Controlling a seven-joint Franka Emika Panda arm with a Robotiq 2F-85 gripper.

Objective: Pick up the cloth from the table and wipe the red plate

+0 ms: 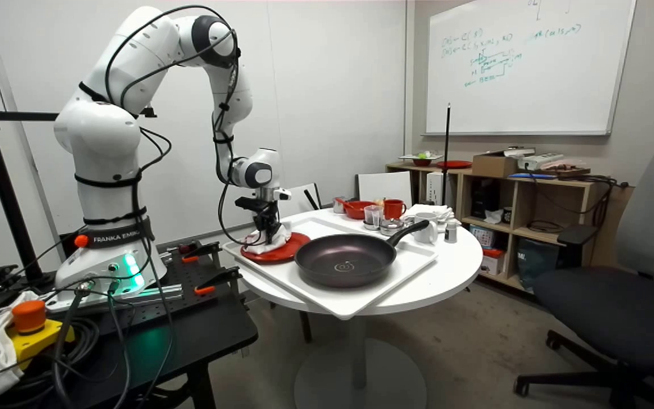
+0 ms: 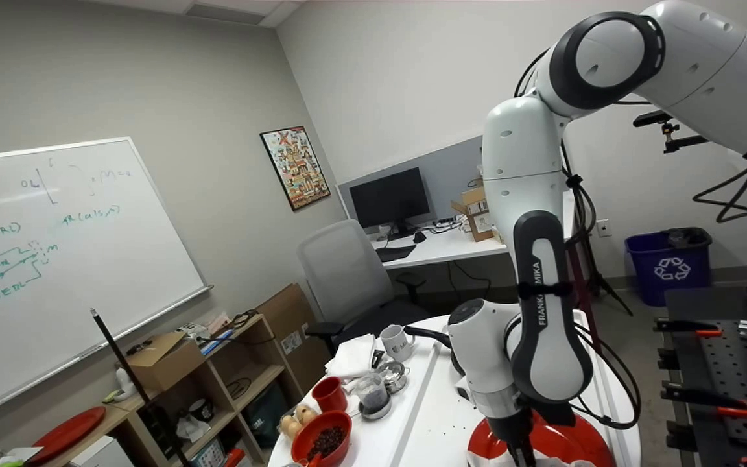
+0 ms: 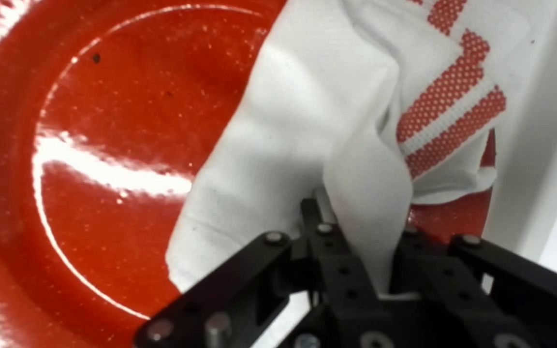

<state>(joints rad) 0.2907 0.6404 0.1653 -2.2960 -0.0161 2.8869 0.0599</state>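
And the white, red-striped cloth (image 3: 278, 130) is gripped in the claw (image 3: 363, 237), bunched right on the red plate (image 3: 119, 111), which is set in the white tray (image 1: 401, 268) near the robot-side edge of the bench (image 1: 457, 264), with the dark pan (image 1: 344, 260) parked just beside that plate!

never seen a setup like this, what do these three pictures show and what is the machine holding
You are seeing a white robot arm that ends in a black gripper, a sort of pincer. Two pictures look on from outside it; the close-up is taken from its wrist. On the round white table lies a white tray with a dark pan and a red plate; a red cup and a white mug stand nearby. The gripper is shut on a white cloth with red stripes, lying over part of the plate.
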